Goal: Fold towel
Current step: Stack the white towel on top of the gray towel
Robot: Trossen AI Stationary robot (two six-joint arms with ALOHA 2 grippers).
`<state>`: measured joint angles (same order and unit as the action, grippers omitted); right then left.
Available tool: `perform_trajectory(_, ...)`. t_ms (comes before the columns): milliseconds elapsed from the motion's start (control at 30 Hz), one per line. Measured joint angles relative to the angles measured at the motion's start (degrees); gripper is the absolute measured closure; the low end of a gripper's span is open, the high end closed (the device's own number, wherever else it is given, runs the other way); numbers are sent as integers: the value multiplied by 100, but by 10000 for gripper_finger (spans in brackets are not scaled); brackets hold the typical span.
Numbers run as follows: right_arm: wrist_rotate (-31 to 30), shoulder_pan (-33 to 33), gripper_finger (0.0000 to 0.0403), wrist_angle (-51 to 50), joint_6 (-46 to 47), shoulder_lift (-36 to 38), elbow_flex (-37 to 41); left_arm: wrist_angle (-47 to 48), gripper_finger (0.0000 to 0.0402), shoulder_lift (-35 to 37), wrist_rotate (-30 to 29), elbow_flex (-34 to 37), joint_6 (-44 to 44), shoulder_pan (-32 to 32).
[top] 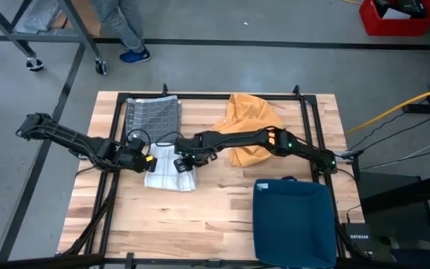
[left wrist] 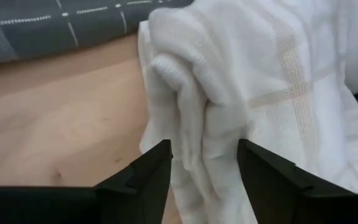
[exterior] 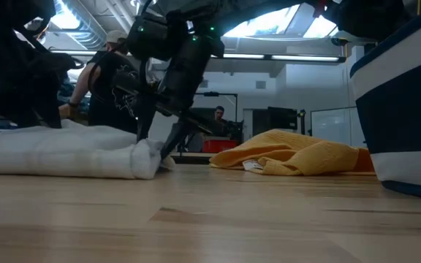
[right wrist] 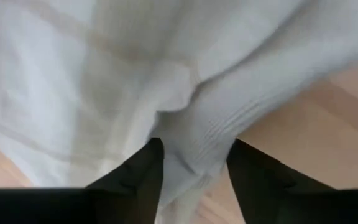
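Bin point(top: 293, 217): contents unseen | left pincer point(left wrist: 204, 163), right pincer point(right wrist: 194, 163): parted around white towel point(top: 169, 168)

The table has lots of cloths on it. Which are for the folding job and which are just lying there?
For the job: white towel, left gripper, right gripper.
Lying about: grey checked cloth, orange cloth, blue bin.

The high view looks straight down, the low view skims level across the table point(top: 222, 217), and both wrist views press close on the white towel point(left wrist: 260, 93).
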<state>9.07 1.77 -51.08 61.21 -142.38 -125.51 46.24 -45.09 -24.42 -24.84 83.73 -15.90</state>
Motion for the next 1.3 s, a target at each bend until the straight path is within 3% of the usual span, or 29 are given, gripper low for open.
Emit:
perform_trajectory(433, 93, -182, 178, -77, 161, -18, 0, 240, 224, -734, 145, 9, 230, 0)
perform_trajectory(967, 257, -378, 178, -41, 199, -18, 0, -910, 224, -2454, 398, -25, 339, 31)
perform_trajectory(1133, 327, -445, 178, 30, 198, -18, 0, -1817, 224, -2743, 404, -11, 304, 37)
perform_trajectory(1300, 358, -453, 178, 27, 199, -18, 0, -2095, 224, -2819, 415, -6, 232, 37)
